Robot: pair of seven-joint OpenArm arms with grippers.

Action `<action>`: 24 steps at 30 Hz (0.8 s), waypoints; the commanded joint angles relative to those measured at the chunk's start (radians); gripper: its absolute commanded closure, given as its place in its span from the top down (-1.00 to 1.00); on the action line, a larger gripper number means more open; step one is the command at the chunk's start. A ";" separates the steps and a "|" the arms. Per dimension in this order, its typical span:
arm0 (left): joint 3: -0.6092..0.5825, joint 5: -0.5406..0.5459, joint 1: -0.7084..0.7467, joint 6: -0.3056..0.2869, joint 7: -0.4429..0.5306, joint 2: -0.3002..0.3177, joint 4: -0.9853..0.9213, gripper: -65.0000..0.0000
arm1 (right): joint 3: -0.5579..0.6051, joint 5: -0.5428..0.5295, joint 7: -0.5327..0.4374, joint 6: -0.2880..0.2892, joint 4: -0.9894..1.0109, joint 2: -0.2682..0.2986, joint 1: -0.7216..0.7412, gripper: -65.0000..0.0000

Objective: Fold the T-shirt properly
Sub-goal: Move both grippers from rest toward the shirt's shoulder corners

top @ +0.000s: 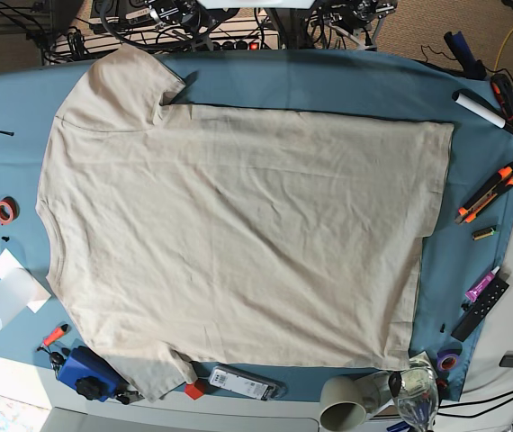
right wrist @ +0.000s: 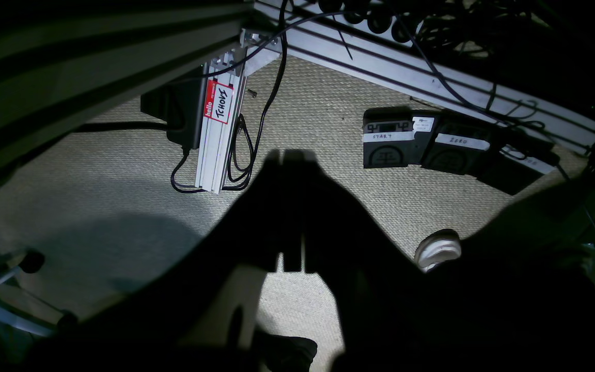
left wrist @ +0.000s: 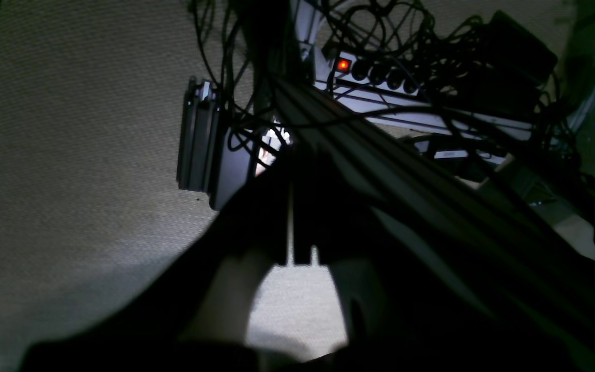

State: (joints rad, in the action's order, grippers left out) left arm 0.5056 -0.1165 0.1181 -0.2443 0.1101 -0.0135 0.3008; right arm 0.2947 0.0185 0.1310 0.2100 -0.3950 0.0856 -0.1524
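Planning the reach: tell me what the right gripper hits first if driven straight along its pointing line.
Probably the carpet floor: the shut right gripper aims between the labelled aluminium post and foot pedals; depth unclear.

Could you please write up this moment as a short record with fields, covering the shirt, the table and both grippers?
garment: T-shirt, beige, spread flat, unfolded
orientation: collar end toward the base view's left, hem toward its right
surface: teal table cloth
left gripper: shut, holding nothing, off the table, above the carpet
right gripper: shut, holding nothing, above the carpet near labelled foot pedals
clutter on the right edge: orange utility knife, white marker
clutter on the left edge: tape roll, clear cup
fold progress: not yet begun
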 commanded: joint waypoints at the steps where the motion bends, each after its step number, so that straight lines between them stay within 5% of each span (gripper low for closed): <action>1: 0.001 -0.003 0.001 -0.007 0.010 0.000 0.005 -1.00 | -0.001 -0.002 0.000 0.006 -0.009 0.006 0.000 -1.00; 17: 0.001 -0.005 0.010 -0.008 0.008 0.003 0.006 -1.00 | -0.001 -0.002 0.020 0.006 -0.009 0.009 -0.002 -1.00; 24: 0.001 -0.003 0.111 -0.029 0.009 0.035 0.073 -1.00 | -0.001 -0.003 0.041 0.006 -0.035 0.063 -0.054 -1.00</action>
State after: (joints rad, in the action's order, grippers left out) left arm 0.5056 -0.1215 0.2256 -0.2642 0.1127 0.0200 0.3698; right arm 0.2947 0.0177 0.1680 0.2104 -0.4274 0.1429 -0.1997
